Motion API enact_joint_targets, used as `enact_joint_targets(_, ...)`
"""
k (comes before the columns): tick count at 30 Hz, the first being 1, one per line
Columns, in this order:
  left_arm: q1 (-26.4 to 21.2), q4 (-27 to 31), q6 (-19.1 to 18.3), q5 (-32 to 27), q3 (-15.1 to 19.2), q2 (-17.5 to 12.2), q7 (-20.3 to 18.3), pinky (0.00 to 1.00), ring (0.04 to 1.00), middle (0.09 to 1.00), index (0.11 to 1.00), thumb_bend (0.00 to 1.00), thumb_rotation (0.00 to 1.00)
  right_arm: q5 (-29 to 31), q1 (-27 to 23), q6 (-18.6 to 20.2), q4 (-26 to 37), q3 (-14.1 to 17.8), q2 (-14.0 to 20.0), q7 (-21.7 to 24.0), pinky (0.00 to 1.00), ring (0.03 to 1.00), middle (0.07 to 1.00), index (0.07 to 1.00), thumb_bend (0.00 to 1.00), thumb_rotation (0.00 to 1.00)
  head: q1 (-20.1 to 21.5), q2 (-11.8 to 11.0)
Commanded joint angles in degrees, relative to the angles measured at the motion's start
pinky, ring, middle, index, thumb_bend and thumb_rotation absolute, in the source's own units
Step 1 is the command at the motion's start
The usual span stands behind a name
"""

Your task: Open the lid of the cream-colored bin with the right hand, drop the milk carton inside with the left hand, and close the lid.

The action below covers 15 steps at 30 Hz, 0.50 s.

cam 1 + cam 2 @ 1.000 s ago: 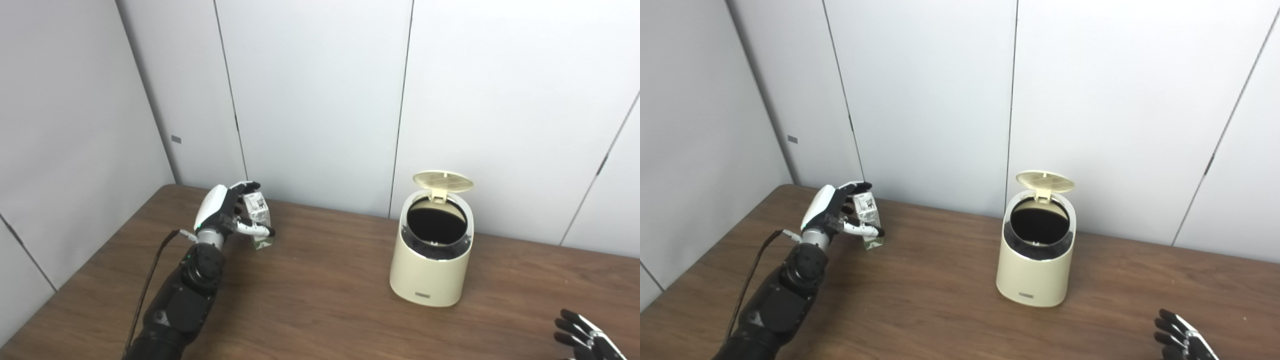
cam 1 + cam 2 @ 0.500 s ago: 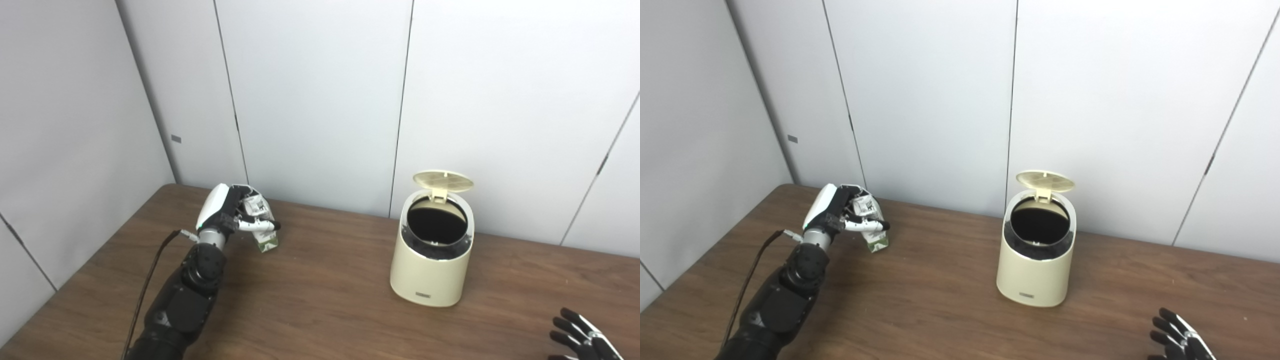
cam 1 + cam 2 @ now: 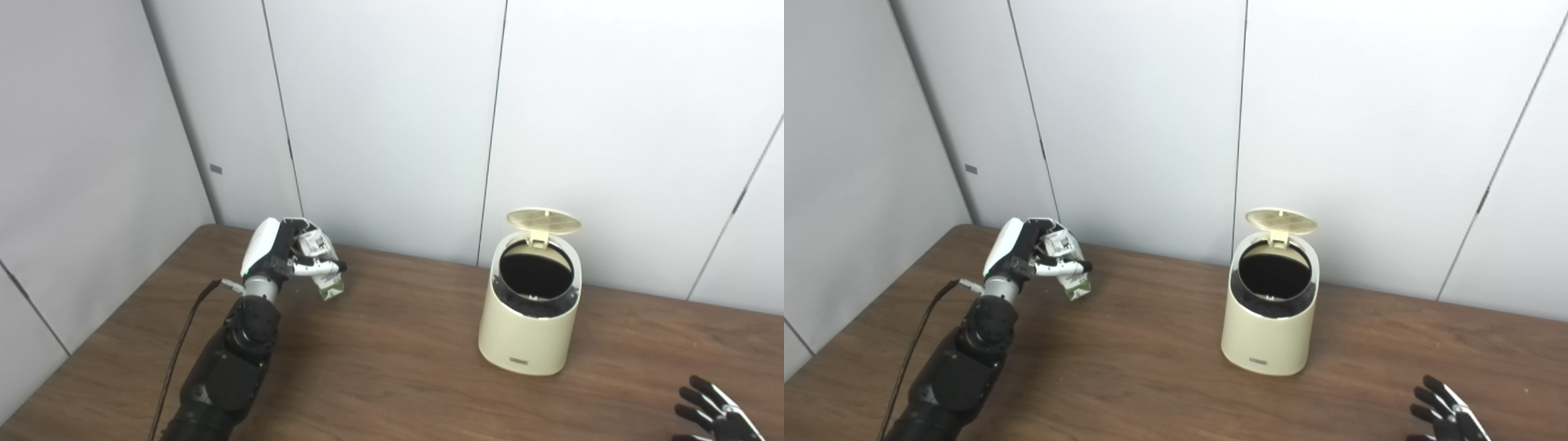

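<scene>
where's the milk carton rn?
In both eye views the carton is at far left, tilted in the left hand above the table, well left of the open bin.

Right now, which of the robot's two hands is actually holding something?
The left hand, raised over the table's far left, grips the milk carton. The right hand, low at the corner, holds nothing.
</scene>
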<state>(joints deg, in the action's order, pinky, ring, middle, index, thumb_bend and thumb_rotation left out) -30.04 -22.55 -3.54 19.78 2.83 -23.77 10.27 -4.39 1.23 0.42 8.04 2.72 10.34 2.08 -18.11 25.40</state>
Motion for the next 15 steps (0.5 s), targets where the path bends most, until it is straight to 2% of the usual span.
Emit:
enact_joint_targets(1,-1.92,4.55,1.68,0.61,0.92,-0.89,1.98,0.33,0.403,0.497,0.493,0.47,0.00,-1.05,-0.99,0.24,1.71,-0.25,-0.07,-0.38,0.73,0.810,0.847,0.881,0.60,0.97,0.09,0.18)
enact_joint_targets(11,-0.66,17.90,-0.99,1.41,0.32,2.61,0.14,0.32,0.417,0.486,0.496,0.47,0.00,-2.24,-0.78,4.31,5.35,-0.60,-1.21,-0.69,0.74,0.811,0.851,0.889,0.52,0.95,3.09,1.25)
enact_joint_targets(15,-0.69,23.22,-3.44,1.70,-0.13,3.96,-1.36,0.34,0.419,0.480,0.491,0.47,0.00,-3.06,-0.54,5.68,7.04,-0.90,-1.61,-0.75,0.75,0.822,0.859,0.896,0.47,0.95,5.17,1.73)
